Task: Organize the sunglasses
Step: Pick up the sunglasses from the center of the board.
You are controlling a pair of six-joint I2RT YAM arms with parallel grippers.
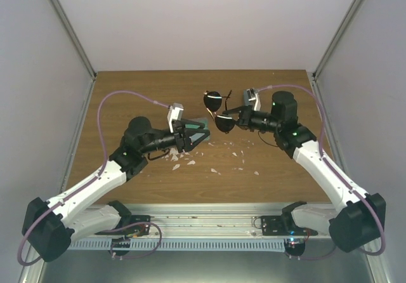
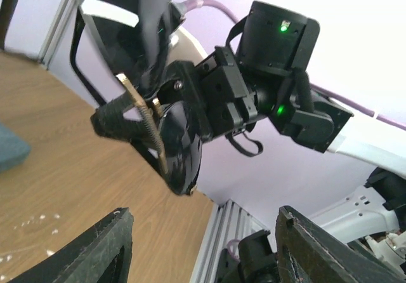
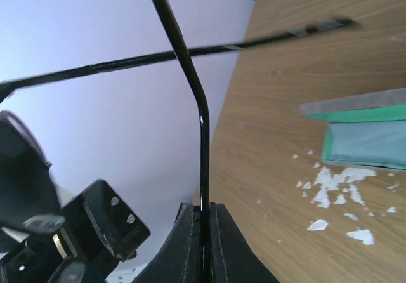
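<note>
Sunglasses [image 1: 219, 111] with dark rounded lenses and thin black wire frames hung above the brown wooden surface [image 1: 273, 188], one temple pinched in the right gripper [image 1: 240, 119]. The left gripper [image 1: 198, 137] stood spread just beside them; it would do best to close gently on the frame, never the lenses.

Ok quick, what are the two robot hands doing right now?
Left gripper: open, holding nothing.
Right gripper: shut on the sunglasses, pinching one thin temple arm.
</note>
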